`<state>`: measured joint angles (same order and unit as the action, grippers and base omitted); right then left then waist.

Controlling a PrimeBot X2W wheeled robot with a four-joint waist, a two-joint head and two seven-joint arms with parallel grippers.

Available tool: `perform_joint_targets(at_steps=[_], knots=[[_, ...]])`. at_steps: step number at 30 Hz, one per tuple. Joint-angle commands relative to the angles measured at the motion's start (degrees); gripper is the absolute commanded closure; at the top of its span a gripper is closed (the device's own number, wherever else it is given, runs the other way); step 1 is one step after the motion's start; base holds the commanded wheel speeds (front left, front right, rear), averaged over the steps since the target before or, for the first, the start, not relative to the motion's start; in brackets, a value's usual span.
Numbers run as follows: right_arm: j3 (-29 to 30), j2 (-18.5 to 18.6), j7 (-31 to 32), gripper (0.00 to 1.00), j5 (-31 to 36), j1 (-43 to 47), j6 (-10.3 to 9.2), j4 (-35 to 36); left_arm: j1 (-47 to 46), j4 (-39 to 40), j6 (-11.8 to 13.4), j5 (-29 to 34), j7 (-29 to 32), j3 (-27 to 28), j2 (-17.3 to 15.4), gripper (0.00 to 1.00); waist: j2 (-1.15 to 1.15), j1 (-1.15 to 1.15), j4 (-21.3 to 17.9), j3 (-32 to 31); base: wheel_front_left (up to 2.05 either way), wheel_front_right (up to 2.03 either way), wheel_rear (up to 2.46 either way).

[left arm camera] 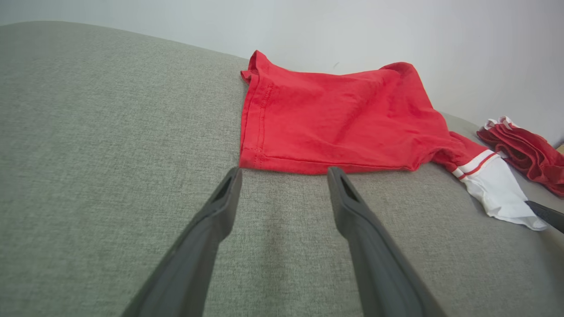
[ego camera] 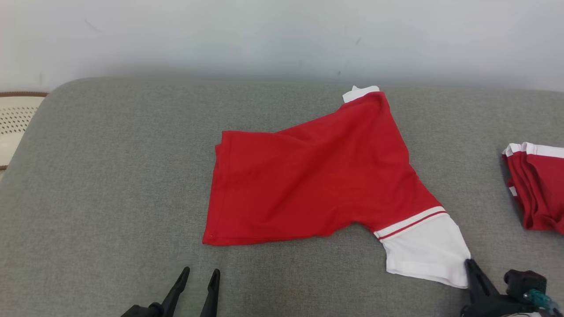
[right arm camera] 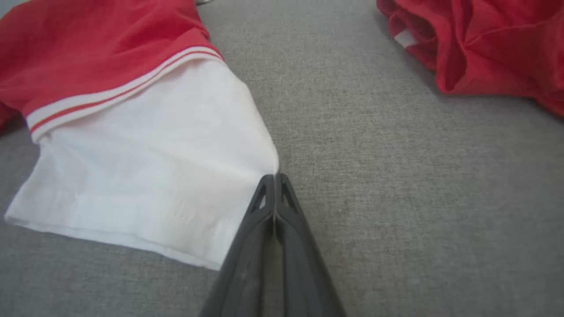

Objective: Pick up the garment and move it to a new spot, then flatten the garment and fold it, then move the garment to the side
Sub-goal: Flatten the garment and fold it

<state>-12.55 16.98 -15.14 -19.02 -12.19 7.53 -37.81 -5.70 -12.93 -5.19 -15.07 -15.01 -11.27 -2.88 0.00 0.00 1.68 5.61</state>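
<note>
While the left pincer (ego camera: pixel 201 270) hovers released near the shirt's (ego camera: pixel 308 176) near-left hem on the cushion (ego camera: pixel 110 176), the right pincer (right arm camera: pixel 274 178) is clenched at the white sleeve's (right arm camera: pixel 145 154) near-right corner; so slight a bite, if it holds, could slip when pulled, bunching the sleeve.

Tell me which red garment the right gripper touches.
The spread garment: the right gripper pinches its white sleeve. The crumpled garment lies apart.

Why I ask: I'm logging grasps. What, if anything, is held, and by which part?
The right gripper is shut on the red garment, apparently pinching the outer edge of its white sleeve. The left gripper is open, holding nothing.
</note>
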Motion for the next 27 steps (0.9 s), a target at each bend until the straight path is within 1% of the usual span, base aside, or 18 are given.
perform_joint_targets(at_steps=[1,5,6,7,11,15,17,21,27], knots=[[0.38,0.34,0.03,1.0,0.59,0.85,-0.1,0.34,0.78,0.07,0.17,-0.18,-0.22,-0.03,-0.06,0.0,0.0,0.0,-0.37,-0.2,0.0,0.0,0.0],[1.73,0.89,0.03,1.0,0.74,1.3,-0.1,0.56,0.72,-0.02,0.15,-0.41,-0.22,-0.32,-0.06,0.0,0.0,0.0,-0.92,-0.51,0.0,0.0,0.0],[2.14,0.82,0.03,0.72,1.0,1.43,-0.1,0.29,0.8,-0.13,0.1,-0.39,-0.22,-0.31,-0.06,0.0,0.0,0.0,-1.08,-0.74,0.0,0.0,0.0],[2.48,0.75,0.03,0.0,1.25,1.78,-0.1,-0.4,0.96,-0.26,0.05,-0.37,-0.22,-0.36,-0.05,0.0,0.0,0.0,-1.2,-0.95,0.0,0.0,0.0],[4.42,1.06,0.02,0.0,2.37,2.36,-0.1,-0.78,1.57,-0.75,-0.02,-0.41,-0.22,-0.51,-0.05,0.0,0.0,0.0,-1.49,-2.02,0.0,0.0,0.0],[7.89,0.14,0.03,0.0,4.14,4.79,-0.1,1.29,2.53,-1.18,-0.11,0.01,-0.22,-0.25,-0.05,0.0,0.0,0.0,-1.85,-4.06,0.0,0.0,0.0],[8.68,-0.33,0.02,0.0,4.83,5.72,-0.09,2.51,2.78,-1.31,0.0,0.27,-0.22,0.04,-0.05,0.0,0.0,0.0,-2.06,-4.73,0.0,0.0,0.0],[8.39,-1.94,0.03,0.0,5.47,7.41,-0.09,5.17,3.45,-1.28,0.24,0.93,-0.22,0.49,-0.05,0.0,0.0,0.0,-2.42,-5.71,0.0,0.0,0.0],[6.63,-3.61,0.02,0.0,5.21,9.06,-0.09,8.25,4.17,-0.24,2.06,3.03,-0.22,1.17,-0.05,0.0,0.0,0.0,-2.45,-7.03,0.0,0.0,0.0]])
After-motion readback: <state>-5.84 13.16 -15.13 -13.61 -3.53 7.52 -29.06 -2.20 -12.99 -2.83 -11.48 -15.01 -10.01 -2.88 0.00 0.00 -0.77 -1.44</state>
